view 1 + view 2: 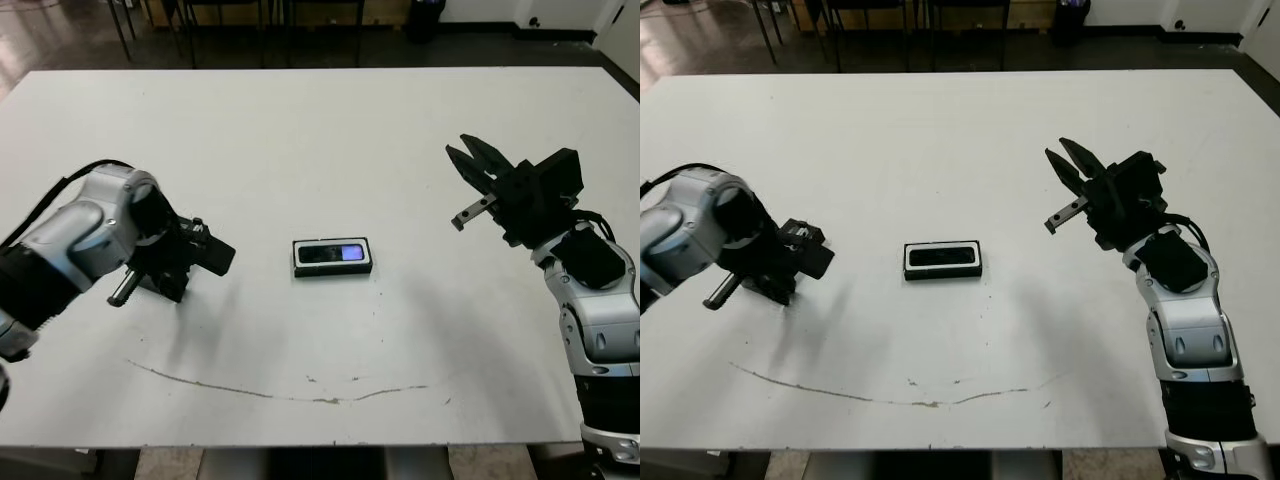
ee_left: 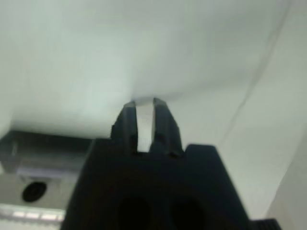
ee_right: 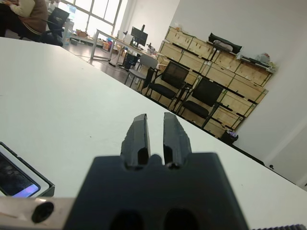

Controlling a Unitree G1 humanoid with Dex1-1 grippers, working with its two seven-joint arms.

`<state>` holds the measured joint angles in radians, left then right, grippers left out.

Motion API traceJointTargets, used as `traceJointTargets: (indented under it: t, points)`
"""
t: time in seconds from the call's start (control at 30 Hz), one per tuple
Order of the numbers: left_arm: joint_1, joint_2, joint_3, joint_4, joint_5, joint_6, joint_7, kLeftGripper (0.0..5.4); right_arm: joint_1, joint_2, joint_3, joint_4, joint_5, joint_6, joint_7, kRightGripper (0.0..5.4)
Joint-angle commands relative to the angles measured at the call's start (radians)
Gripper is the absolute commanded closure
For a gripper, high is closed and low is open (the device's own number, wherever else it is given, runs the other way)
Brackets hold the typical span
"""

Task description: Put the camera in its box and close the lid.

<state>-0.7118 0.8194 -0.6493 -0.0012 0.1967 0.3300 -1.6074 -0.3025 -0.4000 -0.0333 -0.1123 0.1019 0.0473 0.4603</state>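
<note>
We see the box (image 1: 296,258) lying flat near the middle of the desk (image 1: 330,140). The camera (image 1: 335,254) already rests inside it, screen side up, so a bluish patch shows and the white lining frames the black bar on all sides. That snug, level seat suggests to us that the first half of the task is done and only the closing remains. We cannot make out the lid with any certainty in these views, though a dark blurred shape beside the left gripper's body in its wrist view might be part of it or part of the arm. The left gripper (image 2: 144,103) hovers low over the desk, well off to the box's left and pointing straight down. Its two fingers are a narrow gap apart, with bare white surface showing between them, so it pinches nothing. The right gripper (image 3: 154,117) is raised above the desk well to the box's right, pointing level toward the desk's far side, also only slightly parted and empty. We read both arms as standing clear so the box stays undisturbed and in sight. A thin brownish scuff line (image 1: 270,393) runs along the desk on the robot's side of the box, apart from it.
</note>
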Motion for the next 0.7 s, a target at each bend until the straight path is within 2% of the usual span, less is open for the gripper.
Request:
traceJointTargets:
  t: [0.03, 0.13, 0.23, 0.33, 0.4, 0.47, 0.53, 0.63, 0.7]
  points:
    - [0.051, 0.006, 0.137, -0.125, -0.124, 0.077, 0.022, 5.4, 0.0, -0.014, 0.005, 0.01, -0.007, 0.02, 0.009, 5.38]
    - [0.081, 0.003, 0.263, -0.253, -0.257, 0.197, 0.058, 5.4, -0.002, -0.012, 0.007, 0.015, -0.003, 0.018, 0.01, 5.38]
    - [0.153, -0.019, 0.439, -0.351, -0.417, 0.267, 0.148, 5.4, -0.002, -0.007, 0.011, 0.018, -0.002, 0.017, 0.007, 5.38]
    - [0.264, -0.047, 0.632, -0.472, -0.522, 0.363, 0.318, 5.4, 0.0, -0.008, 0.015, 0.03, -0.008, -0.005, 0.009, 5.38]
    - [0.357, -0.116, 0.763, -0.555, -0.582, 0.418, 0.473, 5.4, 0.002, -0.008, 0.015, 0.041, -0.011, -0.022, 0.009, 5.38]
    - [0.474, -0.234, 0.871, -0.661, -0.57, 0.411, 0.688, 5.4, 0.004, -0.01, 0.015, 0.047, -0.01, -0.023, 0.009, 5.38]
    - [0.578, -0.333, 0.914, -0.766, -0.493, 0.4, 0.898, 5.4, 0.004, -0.011, 0.015, 0.052, -0.009, -0.028, 0.011, 5.38]
    - [0.679, -0.414, 0.903, -0.824, -0.41, 0.39, 1.086, 5.01, 0.003, -0.008, 0.015, 0.067, 0.002, -0.043, 0.021, 5.4]
    - [0.732, -0.409, 0.879, -0.818, -0.354, 0.368, 1.147, 4.57, 0.005, -0.006, 0.017, 0.067, 0.0, -0.046, 0.02, 5.4]
